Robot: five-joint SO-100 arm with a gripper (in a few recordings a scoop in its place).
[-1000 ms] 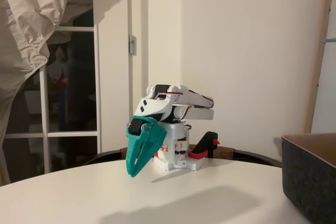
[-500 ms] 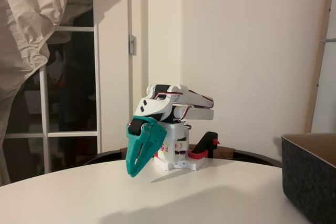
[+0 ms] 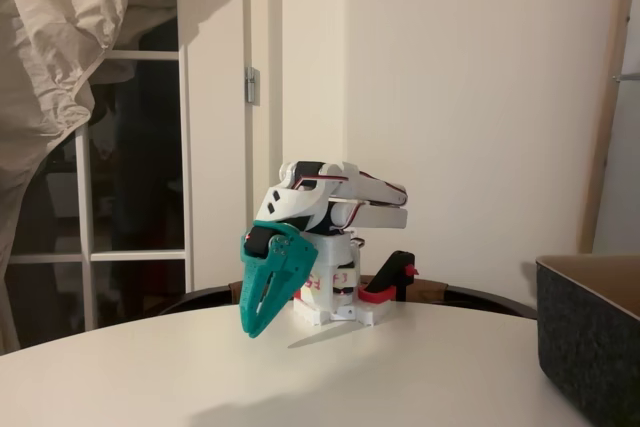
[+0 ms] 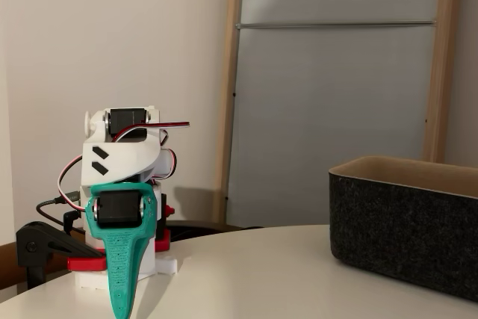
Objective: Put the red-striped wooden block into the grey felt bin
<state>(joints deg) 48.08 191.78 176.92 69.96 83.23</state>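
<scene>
The white table (image 3: 400, 367) carries the grey felt bin (image 4: 407, 222) at its right edge in both fixed views. Well left of the bin, the folded arm's teal gripper (image 3: 256, 325) points more sideways than down, fingers closed, empty.

This looks like a room in a home. A round white surface (image 3: 400, 377) stands close to plain cream walls. Behind it in a fixed view is a white-framed glazed door (image 3: 130, 177) with a hinge (image 3: 252, 85), dark beyond the panes, and a crumpled pale cloth (image 3: 50, 37) hangs at the upper left. The other fixed view shows a light wooden frame (image 4: 437, 57) around grey panels. The lighting is dim and warm.
</scene>
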